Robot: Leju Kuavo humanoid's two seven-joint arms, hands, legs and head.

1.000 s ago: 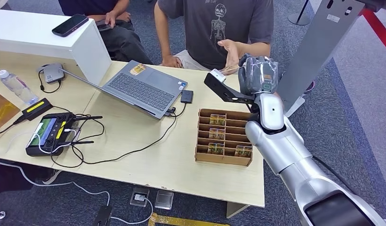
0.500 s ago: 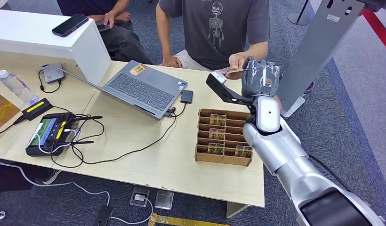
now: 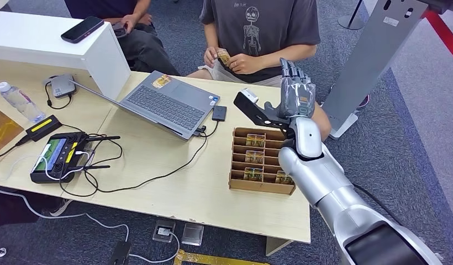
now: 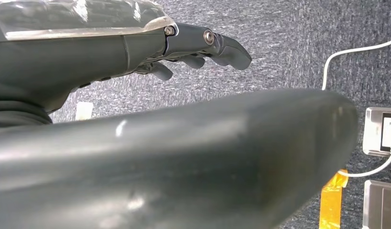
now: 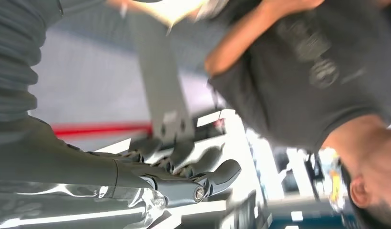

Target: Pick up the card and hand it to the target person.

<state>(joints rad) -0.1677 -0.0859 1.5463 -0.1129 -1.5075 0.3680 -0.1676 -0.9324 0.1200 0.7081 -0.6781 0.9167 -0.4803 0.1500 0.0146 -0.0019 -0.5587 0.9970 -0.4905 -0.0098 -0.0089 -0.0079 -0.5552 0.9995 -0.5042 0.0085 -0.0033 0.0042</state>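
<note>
Right hand hangs at two o'clock over the table, fingers spread and straight, holding nothing. Half a second ago it offered the card; now the person at twelve o'clock holds it in both hands, so the handover looks done. Left hand, loosely uncurled, holds nothing.

Surface: light wood table | On it: laptop; cardboard card rack below the fingers; handheld controller; water bottle
</note>
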